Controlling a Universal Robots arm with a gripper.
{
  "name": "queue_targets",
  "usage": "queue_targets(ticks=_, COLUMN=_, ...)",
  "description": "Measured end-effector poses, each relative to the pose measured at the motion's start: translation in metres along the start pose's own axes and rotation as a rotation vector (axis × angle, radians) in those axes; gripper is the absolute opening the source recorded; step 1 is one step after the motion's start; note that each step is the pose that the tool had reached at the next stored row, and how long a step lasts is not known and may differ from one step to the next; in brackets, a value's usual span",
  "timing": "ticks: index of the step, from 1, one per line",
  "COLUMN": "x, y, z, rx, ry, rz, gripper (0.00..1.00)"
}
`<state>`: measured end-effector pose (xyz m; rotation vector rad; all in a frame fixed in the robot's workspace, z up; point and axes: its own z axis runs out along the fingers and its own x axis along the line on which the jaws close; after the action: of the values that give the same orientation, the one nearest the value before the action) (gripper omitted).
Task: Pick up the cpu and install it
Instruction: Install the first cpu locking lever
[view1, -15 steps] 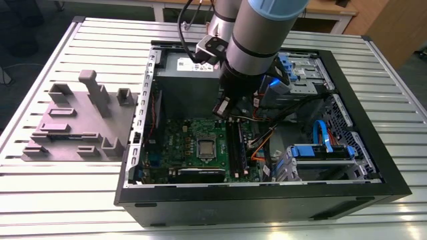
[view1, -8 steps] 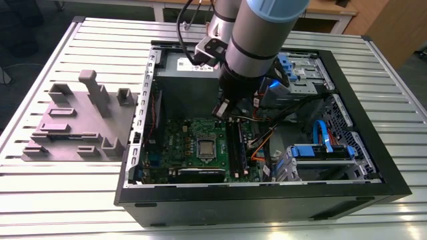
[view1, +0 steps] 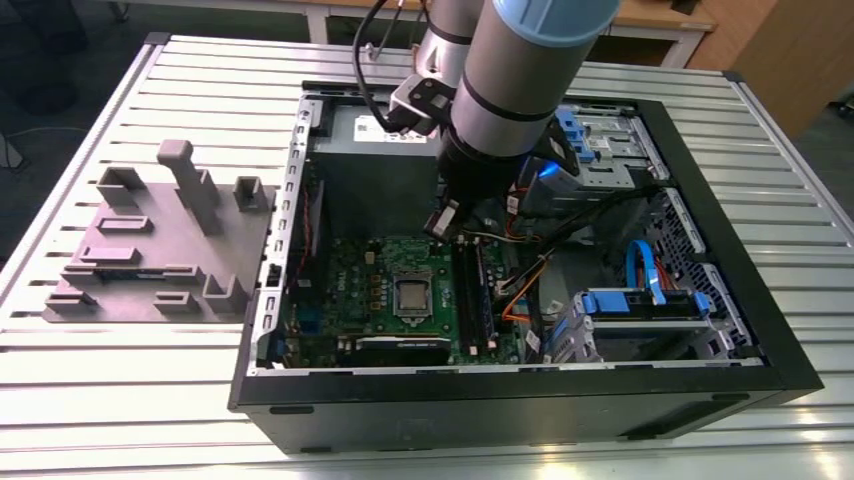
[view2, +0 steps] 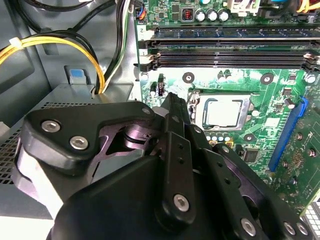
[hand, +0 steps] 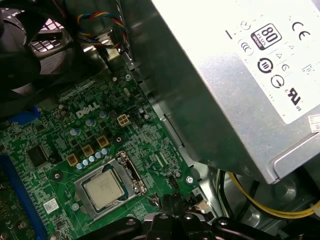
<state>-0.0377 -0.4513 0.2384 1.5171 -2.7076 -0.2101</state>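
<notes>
A white slatted metal table (view1: 80, 420) carries an open black desktop computer case (view1: 534, 400), lying on its side, with a grey moulded fixture block (view1: 147, 250) beside it toward the exterior view's left. The grey-sleeved robot arm (view1: 521, 80) reaches down into the case, past the big grey metal power supply box with a white label (hand: 235, 75). Below it lies the green motherboard (view1: 354, 290), its long black memory slots (view2: 230, 52) running alongside the processor socket.

The cpu (hand: 104, 191), a small flat square chip with a silvery metal top (also seen in the second wrist view (view2: 224, 112) and the exterior view (view1: 411, 294)), sits in the metal socket frame (hand: 130, 170) on the motherboard. It appears to lie flat in the socket, though the angle makes the seating hard to confirm.

The black gripper (hand: 167, 202) hangs above the board just beside the socket, nearest the cpu but apart from it. Its fingers (view2: 172, 107) look pressed together, with nothing between them. Yellow and black cables (view2: 60, 42) loop near the power supply.
</notes>
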Motion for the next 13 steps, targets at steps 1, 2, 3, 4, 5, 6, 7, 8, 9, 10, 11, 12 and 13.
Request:
queue_targets(ticks=1, x=0.0003, y=-0.0002, z=0.0, rx=0.0, ry=0.0, rz=0.0, gripper=0.1)
queue_targets(ticks=2, x=0.0005, y=-0.0003, z=0.0, rx=0.0, ry=0.0, rz=0.0, gripper=0.1)
queue_targets(ticks=3, x=0.0008, y=-0.0005, z=-0.0001, rx=0.0, ry=-0.0001, rz=0.0, gripper=0.1)
queue_targets(ticks=4, x=0.0011, y=-0.0007, z=-0.0001, rx=0.0, ry=-0.0001, rz=0.0, gripper=0.1)
queue_targets(ticks=5, x=0.0015, y=-0.0009, z=-0.0002, rx=0.0, ry=0.0, rz=0.0, gripper=0.1)
queue_targets(ticks=6, x=0.0019, y=-0.0011, z=-0.0002, rx=0.0, ry=0.0, rz=0.0, gripper=0.1)
queue_targets(ticks=7, x=0.0022, y=-0.0013, z=-0.0002, rx=0.0, ry=-0.0001, rz=0.0, gripper=0.1)
queue_targets(ticks=8, x=0.0023, y=-0.0014, z=-0.0003, rx=0.0, ry=-0.0001, rz=0.0, gripper=0.1)
queue_targets(ticks=9, x=0.0024, y=-0.0015, z=-0.0003, rx=0.0, ry=-0.0001, rz=0.0, gripper=0.1)
queue_targets(ticks=10, x=0.0024, y=-0.0015, z=-0.0003, rx=0.0, ry=-0.0001, rz=0.0, gripper=0.1)
queue_targets(ticks=11, x=0.0026, y=-0.0016, z=-0.0003, rx=0.0001, ry=0.0, rz=0.0, gripper=0.1)
queue_targets(ticks=12, x=0.0027, y=-0.0016, z=-0.0003, rx=0.0, ry=-0.0001, rz=0.0, gripper=0.1)
queue_targets(ticks=13, x=0.0028, y=-0.0016, z=-0.0003, rx=0.0, ry=0.0, rz=-0.001, gripper=0.1)
